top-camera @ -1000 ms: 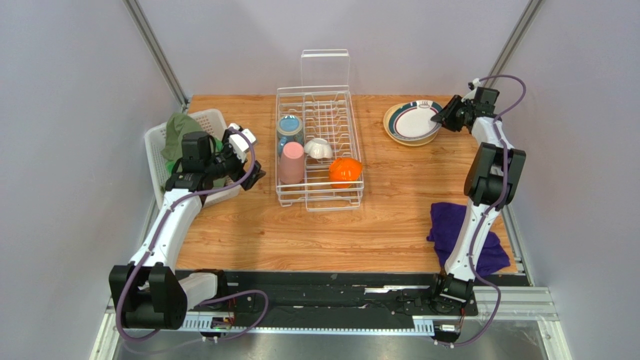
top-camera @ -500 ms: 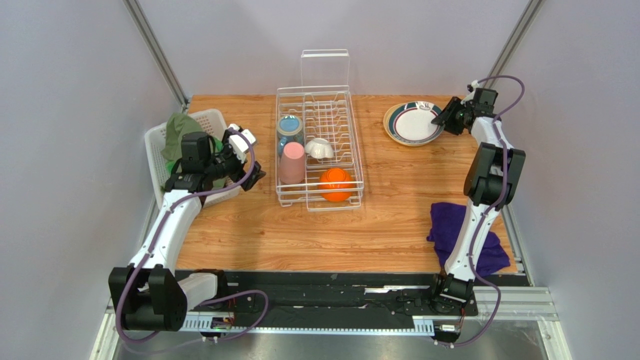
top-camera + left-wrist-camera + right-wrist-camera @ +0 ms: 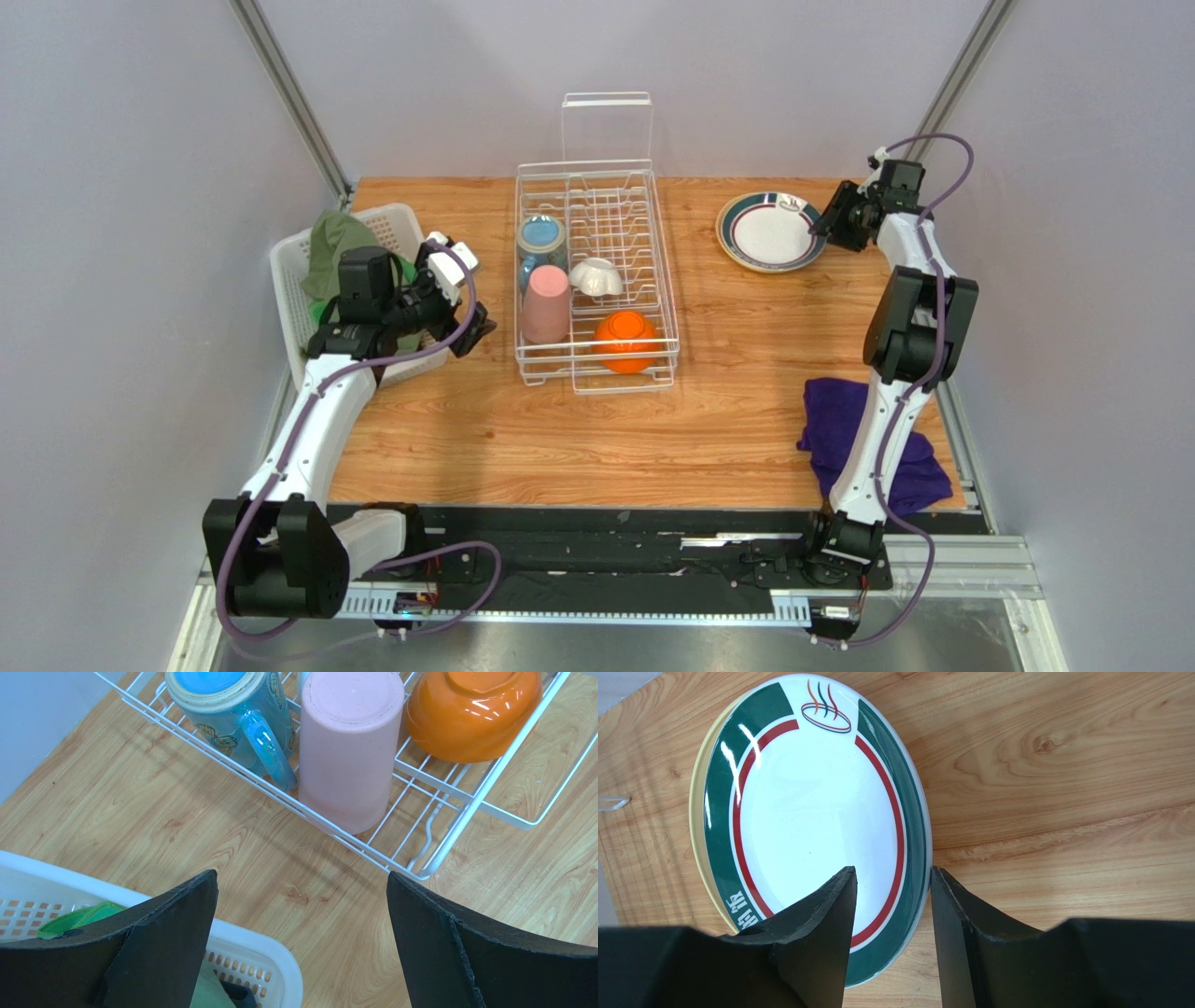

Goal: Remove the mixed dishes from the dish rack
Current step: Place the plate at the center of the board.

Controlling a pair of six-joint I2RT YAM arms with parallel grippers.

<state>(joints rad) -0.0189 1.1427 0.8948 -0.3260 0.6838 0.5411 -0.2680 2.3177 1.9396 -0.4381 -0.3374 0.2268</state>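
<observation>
The white wire dish rack (image 3: 617, 210) stands mid-table. It holds a blue patterned mug (image 3: 540, 238), an upturned pink cup (image 3: 546, 304), a small white cup (image 3: 598, 277) and an upturned orange bowl (image 3: 626, 340). The dark-rimmed white plate (image 3: 769, 230) lies flat at the far right on the pale yellow plate (image 3: 696, 812). My right gripper (image 3: 818, 221) is open, its fingers straddling that plate's right rim (image 3: 893, 871). My left gripper (image 3: 467, 294) hangs wide open and empty, left of the rack, over the wood (image 3: 302, 876). The mug (image 3: 224, 707), pink cup (image 3: 351, 742) and bowl (image 3: 470, 714) lie ahead of it.
A white slatted basket (image 3: 288, 280) with a green cloth (image 3: 337, 238) sits at the left edge, right under my left gripper (image 3: 267, 952). A purple cloth (image 3: 856, 434) lies near the right arm. The rack's upright wire frame (image 3: 606, 129) stands at its far end.
The dark-rimmed plate has settled flat onto the yellow plate. My right gripper has opened wider around its rim. The orange bowl shifted a little left in the rack. The left arm stayed still.
</observation>
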